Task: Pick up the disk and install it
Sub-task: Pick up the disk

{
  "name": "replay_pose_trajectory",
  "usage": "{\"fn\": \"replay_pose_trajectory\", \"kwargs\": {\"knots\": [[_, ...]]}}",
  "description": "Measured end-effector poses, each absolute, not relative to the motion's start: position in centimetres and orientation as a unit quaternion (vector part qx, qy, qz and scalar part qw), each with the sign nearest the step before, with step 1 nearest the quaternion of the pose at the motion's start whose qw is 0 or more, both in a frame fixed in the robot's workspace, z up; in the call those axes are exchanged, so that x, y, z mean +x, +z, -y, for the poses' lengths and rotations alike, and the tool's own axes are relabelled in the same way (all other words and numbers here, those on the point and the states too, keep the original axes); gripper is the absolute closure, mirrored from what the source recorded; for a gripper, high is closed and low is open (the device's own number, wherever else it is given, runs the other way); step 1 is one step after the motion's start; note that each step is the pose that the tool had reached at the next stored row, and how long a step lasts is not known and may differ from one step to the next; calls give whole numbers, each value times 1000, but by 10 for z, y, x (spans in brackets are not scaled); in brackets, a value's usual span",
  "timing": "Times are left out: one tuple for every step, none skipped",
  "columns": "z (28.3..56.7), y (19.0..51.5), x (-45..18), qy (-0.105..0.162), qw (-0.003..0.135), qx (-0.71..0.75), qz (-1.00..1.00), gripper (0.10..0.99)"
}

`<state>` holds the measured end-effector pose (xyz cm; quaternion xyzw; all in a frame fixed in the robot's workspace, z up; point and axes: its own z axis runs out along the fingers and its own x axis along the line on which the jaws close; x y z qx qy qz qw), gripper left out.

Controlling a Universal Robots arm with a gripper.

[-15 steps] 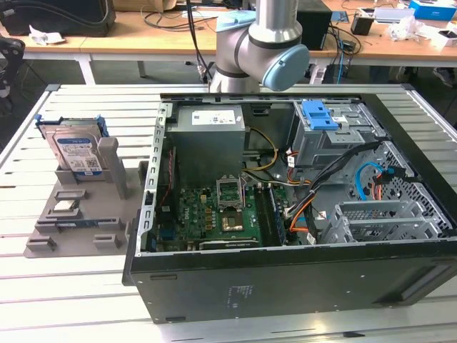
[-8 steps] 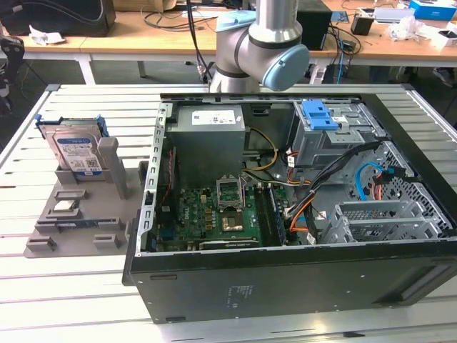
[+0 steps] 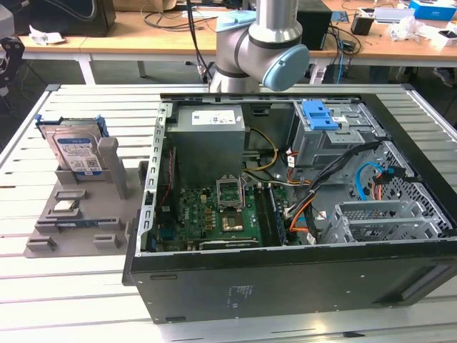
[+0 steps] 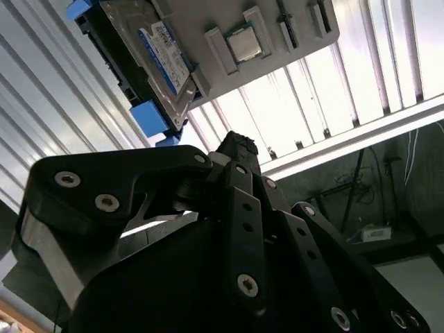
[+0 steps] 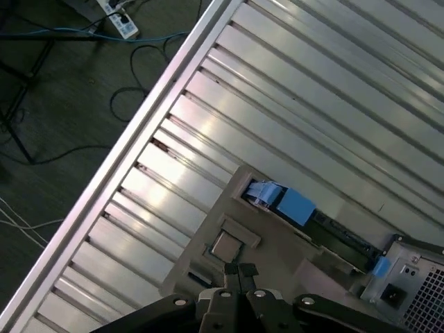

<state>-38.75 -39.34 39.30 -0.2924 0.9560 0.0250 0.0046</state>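
Exterior view: disk (image 3: 77,153) upright in grey holder (image 3: 71,232) slot, by open PC (image 3: 285,282).

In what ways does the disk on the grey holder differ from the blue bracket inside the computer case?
The disk stands on edge in the grey holder outside the computer case; the blue bracket lies flat on the drive cage inside it. The disk's frame holds a silver drive with a white-and-blue label; the blue bracket shows no drive. Both have blue plastic.
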Motion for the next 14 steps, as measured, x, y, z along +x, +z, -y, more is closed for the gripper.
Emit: {"fn": "replay_pose_trajectory", "kwargs": {"knots": [[393,393,-388,25,4,-301,-953,984],[393,393,-388,25,4,-306,-952,984],[393,393,-388,25,4,-315,-949,984],[393,393,-388,25,4,-321,-947,984],[393,393,-388,25,4,-332,-943,984],[393,393,-388,25,3,-337,-941,984],[393,393,-388,25,3,-345,-938,984],[393,393,-388,25,3,-354,-935,984],[393,393,-388,25,3,-360,-933,984],[393,393,-388,25,3,-366,-930,984],[393,393,-388,25,2,-374,-927,984],[393,393,-388,25,2,-379,-925,984],[393,393,-388,25,2,-389,-921,984],[393,393,-388,25,2,-394,-919,984]]}}
